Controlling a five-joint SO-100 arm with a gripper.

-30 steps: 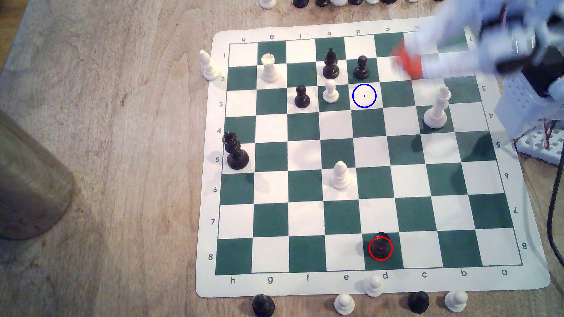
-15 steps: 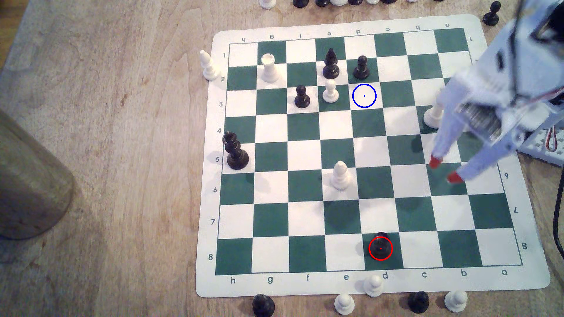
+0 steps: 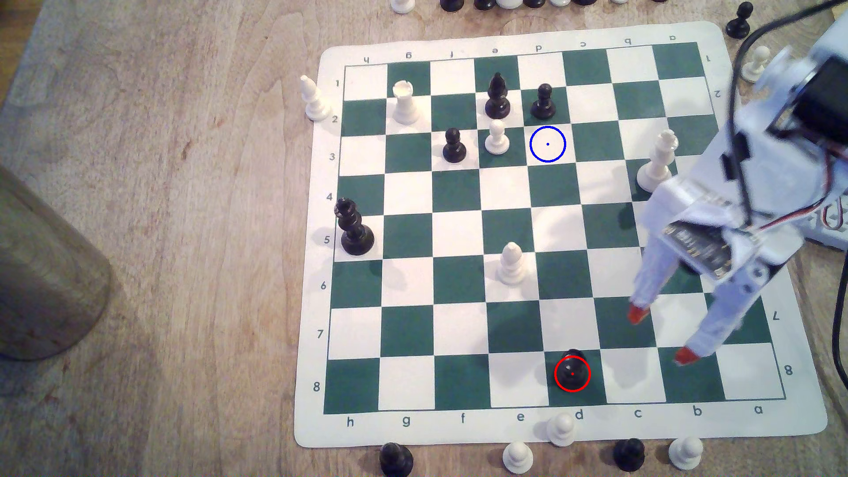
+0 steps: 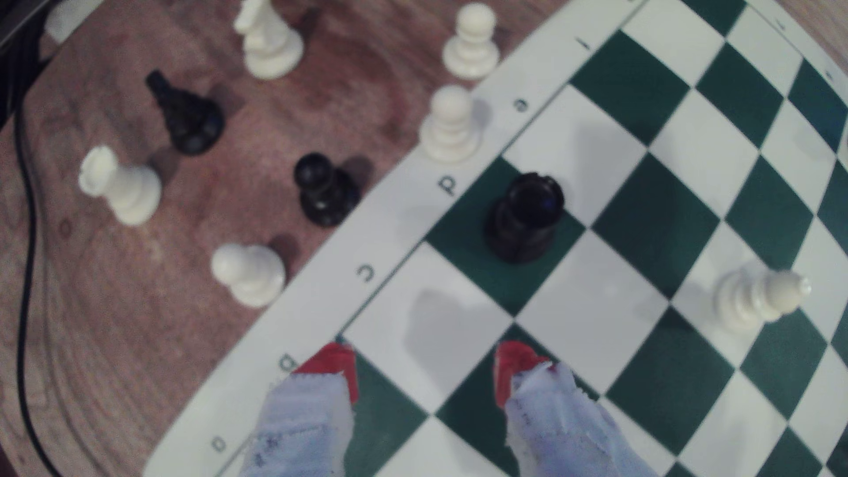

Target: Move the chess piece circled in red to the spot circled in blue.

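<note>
One chess piece point(image 3: 572, 370) stands upright — gripper point(image 3: 661, 335) gaping beside it.

The chess piece point(image 3: 572, 370), a glossy black rook with a stout body and a wide flat-topped head, stands upright on a green square in the bottom row, lower centre-right of the exterior view, ringed in red. In the wrist view it point(image 4: 525, 215) sits centre frame, untouched. The spot point(image 3: 547, 144), a white square ringed in blue, lies bare in the upper centre-right, well apart.
</note>
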